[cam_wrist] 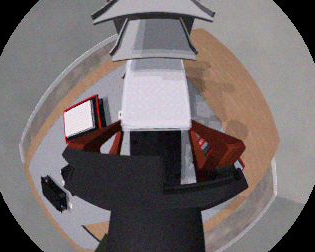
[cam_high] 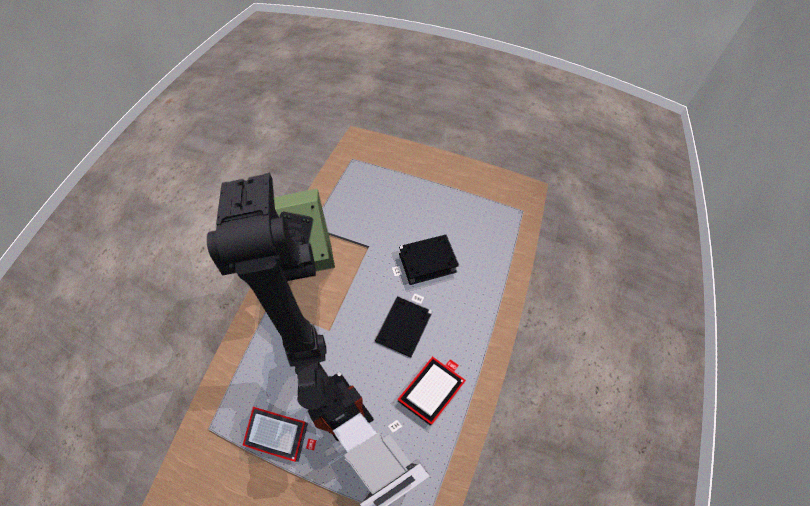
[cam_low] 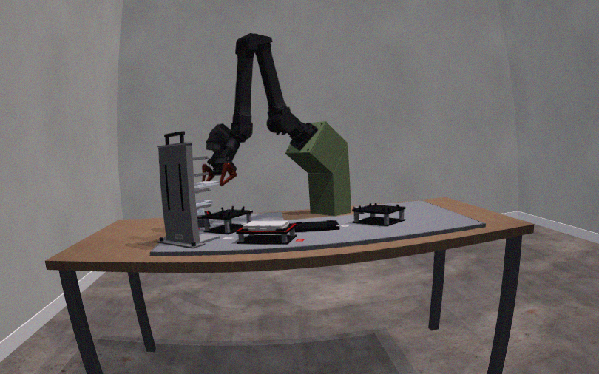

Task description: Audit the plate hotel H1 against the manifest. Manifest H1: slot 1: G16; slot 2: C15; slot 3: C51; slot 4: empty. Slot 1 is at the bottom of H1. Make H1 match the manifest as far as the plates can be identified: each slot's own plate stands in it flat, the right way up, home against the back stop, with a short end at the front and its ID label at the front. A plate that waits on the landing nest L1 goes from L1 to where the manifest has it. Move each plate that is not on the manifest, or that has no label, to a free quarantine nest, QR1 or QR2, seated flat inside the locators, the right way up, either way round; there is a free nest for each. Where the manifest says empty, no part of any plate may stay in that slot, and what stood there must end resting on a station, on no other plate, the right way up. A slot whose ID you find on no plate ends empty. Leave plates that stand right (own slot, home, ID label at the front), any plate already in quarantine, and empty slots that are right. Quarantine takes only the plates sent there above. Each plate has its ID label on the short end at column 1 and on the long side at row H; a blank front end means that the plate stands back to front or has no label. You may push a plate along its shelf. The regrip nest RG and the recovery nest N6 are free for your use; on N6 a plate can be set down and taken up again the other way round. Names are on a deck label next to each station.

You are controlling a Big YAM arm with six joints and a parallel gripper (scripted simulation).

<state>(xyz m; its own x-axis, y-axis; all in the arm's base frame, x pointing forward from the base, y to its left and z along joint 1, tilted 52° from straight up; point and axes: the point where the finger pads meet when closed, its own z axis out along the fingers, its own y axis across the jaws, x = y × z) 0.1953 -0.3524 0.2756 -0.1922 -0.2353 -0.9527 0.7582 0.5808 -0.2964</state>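
Note:
My gripper (cam_high: 353, 427) (cam_low: 214, 182) (cam_wrist: 155, 123) is shut on the long sides of a white plate (cam_high: 356, 433) (cam_low: 206, 184) (cam_wrist: 156, 97), near its front end. The plate lies about level, its far end inside hotel H1 (cam_high: 375, 466) (cam_low: 176, 195), over a middle shelf; the exact slot is unclear. No ID is readable on its front end. More pale plate edges (cam_low: 204, 203) show lower in H1. One quarantine nest (cam_high: 416, 409) (cam_low: 265, 230) holds a white plate (cam_high: 431, 390) (cam_wrist: 79, 120). The other (cam_high: 298, 441) holds a clear plate (cam_high: 273, 433).
Landing nest L1 (cam_high: 428, 258) (cam_low: 378, 211) bears no plate. A low black nest (cam_high: 403, 326) (cam_low: 316, 226), by label N6, bears none. Another raised black nest (cam_low: 228, 216) stands beside H1, under the arm. H1's upper shelves (cam_wrist: 154, 40) overhang the held plate's far end.

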